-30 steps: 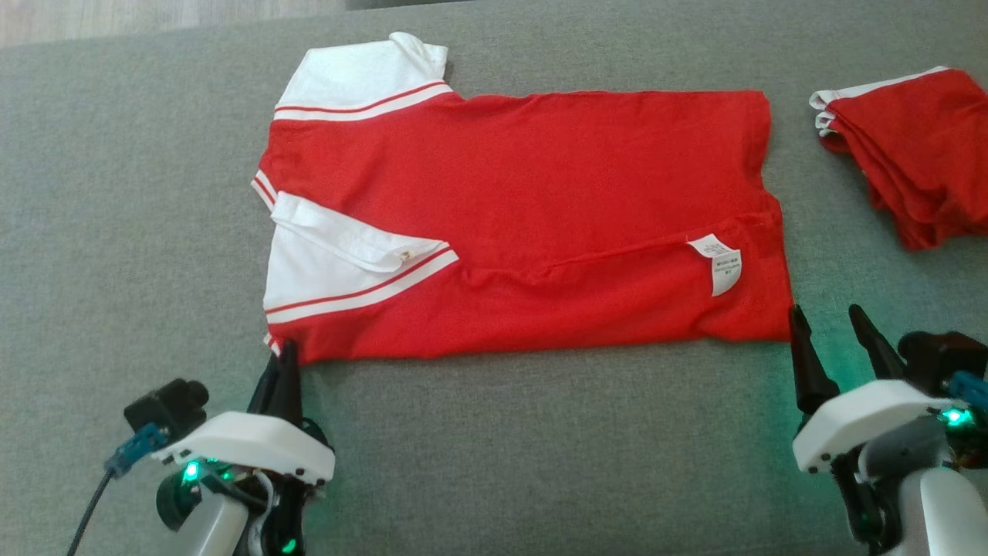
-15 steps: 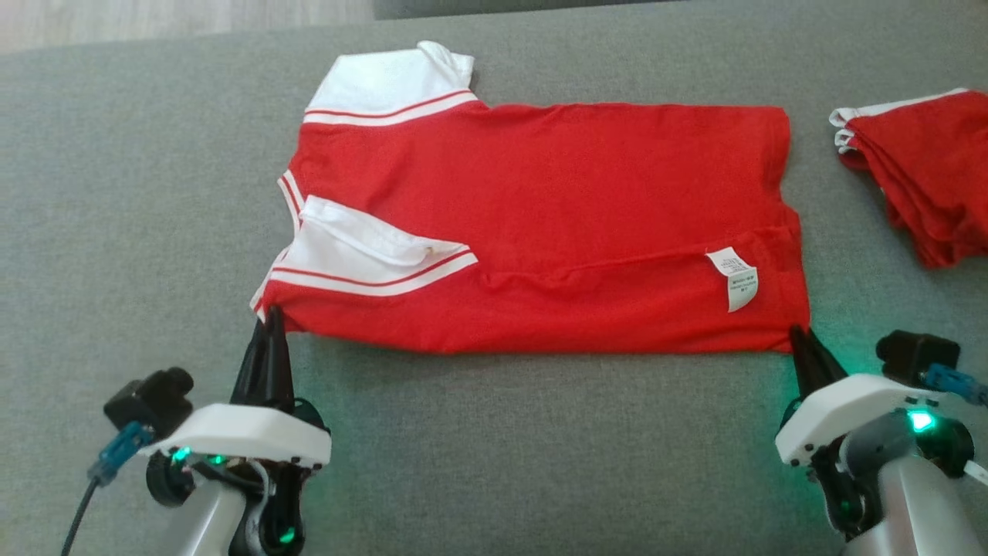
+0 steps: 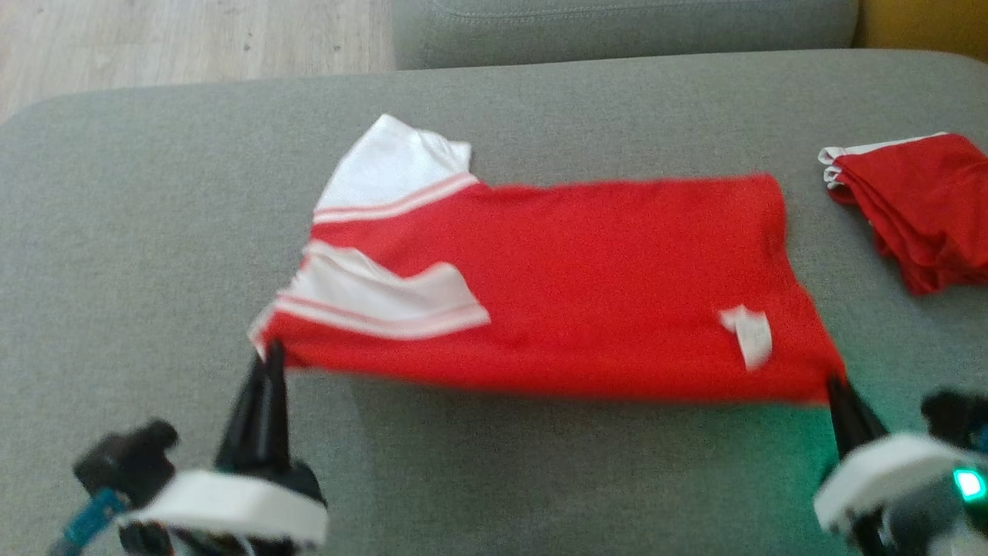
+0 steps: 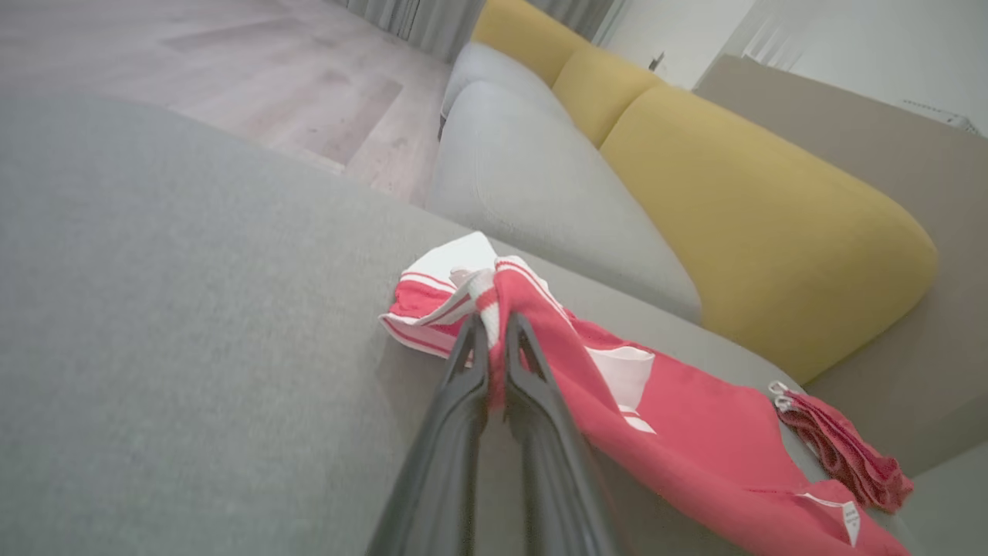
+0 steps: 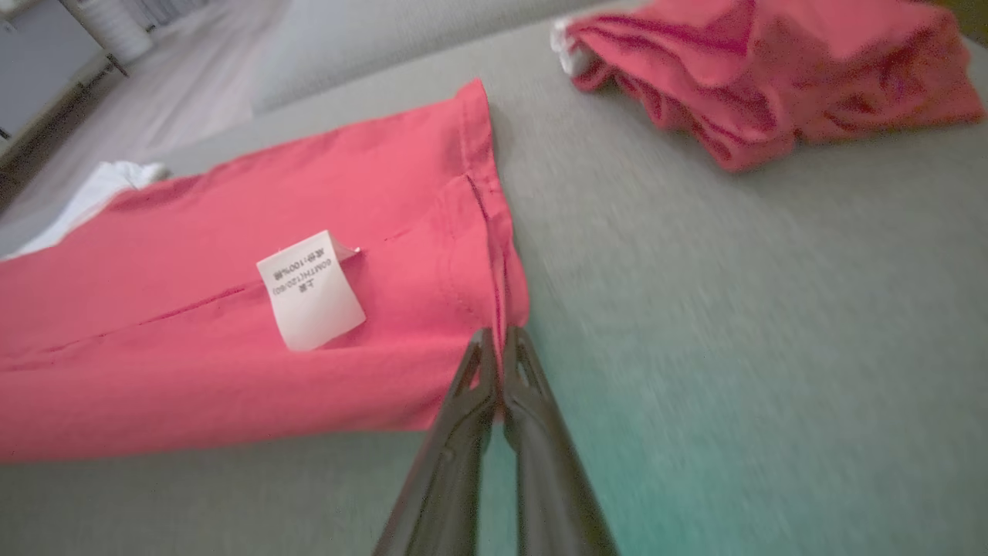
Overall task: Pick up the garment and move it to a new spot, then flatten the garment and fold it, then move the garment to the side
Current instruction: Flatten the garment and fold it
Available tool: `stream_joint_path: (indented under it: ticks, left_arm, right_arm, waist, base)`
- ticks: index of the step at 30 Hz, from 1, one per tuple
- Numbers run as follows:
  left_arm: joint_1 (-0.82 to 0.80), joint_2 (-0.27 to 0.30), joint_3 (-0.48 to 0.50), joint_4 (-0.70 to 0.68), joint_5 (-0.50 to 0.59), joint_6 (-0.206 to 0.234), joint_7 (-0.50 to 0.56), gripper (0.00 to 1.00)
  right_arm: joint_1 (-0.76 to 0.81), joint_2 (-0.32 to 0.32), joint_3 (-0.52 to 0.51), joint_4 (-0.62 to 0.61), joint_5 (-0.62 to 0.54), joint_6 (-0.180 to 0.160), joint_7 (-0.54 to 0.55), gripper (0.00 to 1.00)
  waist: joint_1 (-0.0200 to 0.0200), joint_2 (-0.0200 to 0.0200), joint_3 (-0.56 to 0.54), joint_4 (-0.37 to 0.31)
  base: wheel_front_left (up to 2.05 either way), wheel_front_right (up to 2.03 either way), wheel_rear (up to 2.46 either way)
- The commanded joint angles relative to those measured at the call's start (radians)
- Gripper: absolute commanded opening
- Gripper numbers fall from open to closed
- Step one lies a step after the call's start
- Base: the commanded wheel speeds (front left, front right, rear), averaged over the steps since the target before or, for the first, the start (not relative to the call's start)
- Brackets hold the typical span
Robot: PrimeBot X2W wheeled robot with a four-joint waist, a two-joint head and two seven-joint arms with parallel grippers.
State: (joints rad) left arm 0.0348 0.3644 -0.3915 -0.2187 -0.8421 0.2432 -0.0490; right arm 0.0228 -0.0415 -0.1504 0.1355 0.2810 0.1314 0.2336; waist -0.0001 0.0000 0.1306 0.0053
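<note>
Grey seat cushion [image 3: 154, 232]: broad flat fabric surface that carries everything else; in the head view a second grey cushion lies beyond its far edge at 12 o'clock
Wooden floor [image 3: 193, 38]: pale boards at 11 o'clock in the head view, beyond the cushion
Yellow backrest [image 4: 756, 216]: rounded pads at 2 o'clock in the left wrist view, behind the grey cushions
Garment [image 3: 602, 278]: red shirt with white, red-striped sleeves, spread lengthwise across the middle of the cushion, sleeves toward 9 o'clock and hem toward 3 o'clock; its far part lies on the cushion, while its near edge is lifted, with a shadow beneath it
Folded red pile [image 3: 918, 208]: more red cloth with white trim, at 3 o'clock of the garment, apart from it, resting on the cushion
Left gripper [image 3: 266, 355]: at 7 o'clock in the head view; jaws pressed together on the garment's near sleeve-end corner, with cloth bunched between the tips in the left wrist view
Right gripper [image 3: 835, 384]: at 5 o'clock in the head view; jaws pinched together on the garment's near hem corner, green light glowing on the cushion around it
Care label [image 3: 749, 332]: small white tag on the red cloth, near the hem, at 11 o'clock from the right gripper's tips
</note>
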Motion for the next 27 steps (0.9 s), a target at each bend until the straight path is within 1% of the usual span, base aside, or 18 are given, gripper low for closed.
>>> stream_joint_path:
  ticks: [1,4,7,14,15,16,17,18,19,24,25,27]
  left_arm:
    - [0.017,0.026,0.021,-0.070,0.007,0.021,0.021,0.00]
    - [0.094,0.030,-0.010,-0.103,0.002,0.048,0.050,0.00]
    - [0.154,0.028,-0.034,-0.081,0.001,0.061,0.055,0.00]
    - [0.199,0.007,-0.039,0.017,-0.031,0.049,0.038,0.00]
    - [0.197,0.006,-0.036,0.031,-0.033,0.046,0.035,0.00]
    - [0.194,0.004,-0.031,0.045,-0.035,0.045,0.029,0.00]
    - [0.191,0.003,-0.028,0.059,-0.035,0.043,0.024,0.13]
    - [0.188,0.002,-0.027,0.068,-0.035,0.040,0.019,0.44]
    - [0.183,0.003,-0.026,0.074,-0.033,0.037,0.015,1.00]
    - [0.135,0.024,-0.018,0.071,-0.010,0.027,0.012,1.00]
    - [0.111,0.035,-0.016,0.066,-0.001,0.024,0.019,1.00]
    - [0.005,0.082,-0.010,0.048,0.032,0.010,0.061,1.00]
  right_arm:
    - [0.041,-0.009,0.008,-0.068,-0.007,-0.001,0.024,0.00]
    - [0.116,-0.009,-0.011,-0.119,-0.010,-0.001,0.053,0.00]
    - [0.162,-0.009,-0.017,-0.142,-0.017,-0.001,0.067,0.00]
    - [0.188,-0.009,-0.009,-0.129,-0.020,-0.001,0.071,0.00]
    - [0.187,-0.009,-0.008,-0.122,-0.024,-0.001,0.067,0.27]
    - [0.186,-0.009,-0.008,-0.115,-0.029,-0.001,0.063,0.58]
    - [0.185,-0.009,-0.006,-0.110,-0.034,-0.001,0.060,1.00]
    - [0.184,-0.009,-0.004,-0.107,-0.037,-0.001,0.057,1.00]
    - [0.182,-0.009,-0.003,-0.105,-0.038,-0.001,0.054,1.00]
    - [0.165,-0.009,-0.009,-0.128,-0.045,-0.001,0.034,1.00]
    - [0.156,-0.009,-0.009,-0.139,-0.048,-0.001,0.028,1.00]
    - [0.116,-0.009,0.002,-0.175,-0.057,-0.001,0.022,1.00]
  waist:
    - [0.0001,0.0000,-0.007,0.005]
    - [0.0001,0.0000,-0.011,0.005]
    - [0.0001,0.0000,-0.013,0.001]
    - [0.0001,0.0000,-0.011,-0.009]
    - [0.0001,0.0000,-0.009,-0.010]
    - [0.0001,0.0000,-0.009,-0.010]
    - [0.0001,0.0000,-0.008,-0.012]
    - [0.0001,0.0000,-0.006,-0.015]
    - [0.0001,0.0000,-0.004,-0.017]
    - [0.0001,0.0000,0.009,-0.027]
    - [0.0001,0.0000,0.013,-0.029]
    - [0.0001,0.0000,0.027,-0.038]
  base:
    - [0.00,0.00,0.00]
    - [0.00,0.00,0.00]
    - [0.00,0.00,0.00]
    - [0.00,0.00,0.00]
    - [0.00,0.00,0.00]
    - [0.00,0.00,0.00]
    - [0.00,0.00,0.00]
    - [0.00,0.00,0.00]
    - [0.00,0.00,0.00]
    - [0.00,0.00,0.00]
    - [0.00,0.00,0.00]
    - [0.00,0.00,0.00]
